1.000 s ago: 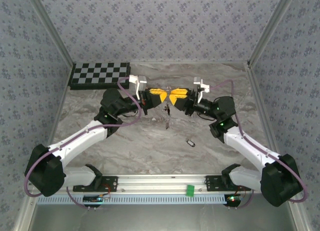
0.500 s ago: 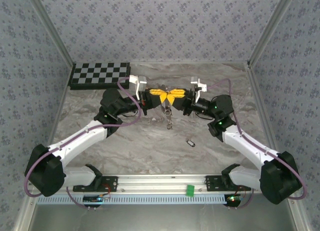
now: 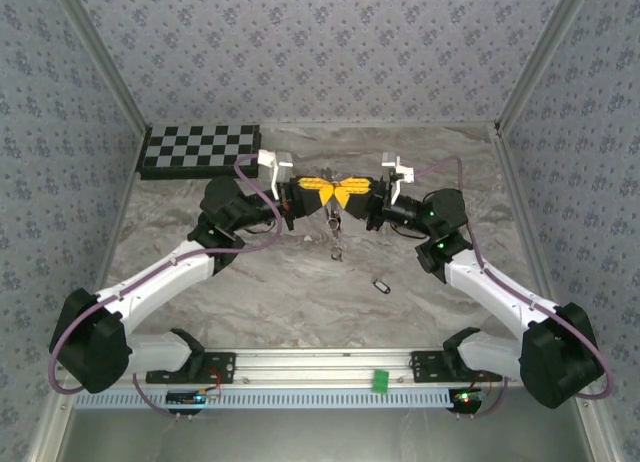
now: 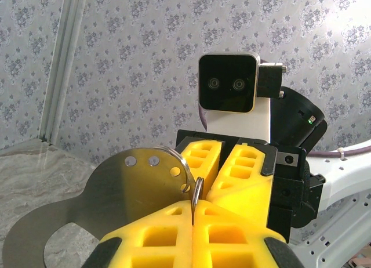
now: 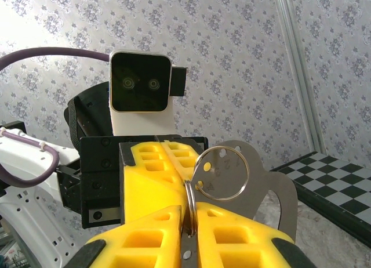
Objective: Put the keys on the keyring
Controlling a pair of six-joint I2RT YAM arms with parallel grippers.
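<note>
Clamps the keyring [image 5: 189, 197] from one side: left gripper [image 4: 194, 213] and right gripper [image 5: 188, 218] tip to tip, only the left pair of yellow jaws pressed shut on the thin, silvery double wire. Carries a flat metal tag [image 4: 133, 187] just beside the left gripper. Leaves one tiny key [image 3: 380, 284] — dark oblong head, blade too small to make out — flat on the table [image 3: 280, 282], well below the right gripper.

The yellow-fingered left gripper [image 4: 193, 209] is pinching a thin silvery metal keyring [image 4: 197, 189] at six o'clock; a flat silvery holed plate [image 4: 130, 189] is sticking out at eight o'clock.
</note>
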